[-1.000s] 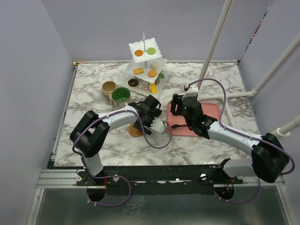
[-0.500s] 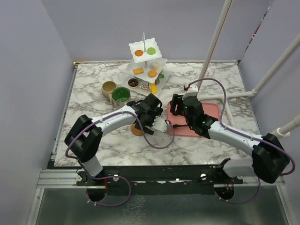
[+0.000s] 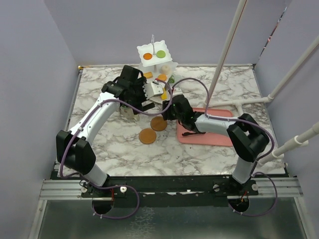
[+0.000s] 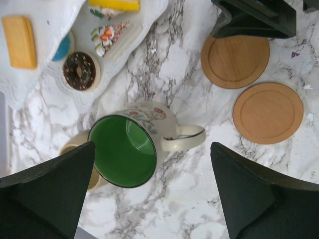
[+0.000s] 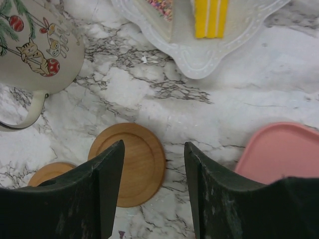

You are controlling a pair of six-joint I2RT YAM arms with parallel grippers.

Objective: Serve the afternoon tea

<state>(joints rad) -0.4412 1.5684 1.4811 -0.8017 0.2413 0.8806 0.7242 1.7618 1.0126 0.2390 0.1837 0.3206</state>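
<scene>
The green-inside mug [image 4: 124,149] stands upright on the marble with its handle toward two round wooden coasters [image 4: 235,60] [image 4: 268,112]. The beige mug [image 4: 74,148] shows just behind it, partly hidden by my finger. My left gripper [image 4: 152,147] is open and empty, hovering above the green-inside mug. My right gripper [image 5: 154,149] is open and empty, low over one coaster's [image 5: 132,164] right edge. The white three-tier stand [image 3: 141,50] holds pastries, among them a chocolate donut [image 4: 79,70] and a yellow cake slice [image 5: 210,17]. In the top view the left gripper [image 3: 133,97] covers the mugs, and the right gripper [image 3: 172,112] is beside the coasters [image 3: 158,123].
A pink tray [image 3: 219,134] lies right of the coasters with black tongs [image 3: 192,132] on it. White poles rise at the back right. The stand's bottom tier [image 5: 199,59] is just beyond the right gripper. The enclosure walls ring the marble top.
My left arm has swung from the coasters back and left to above the mugs. My right gripper has moved left off the pink tray toward the coasters. Two coasters now lie uncovered.
</scene>
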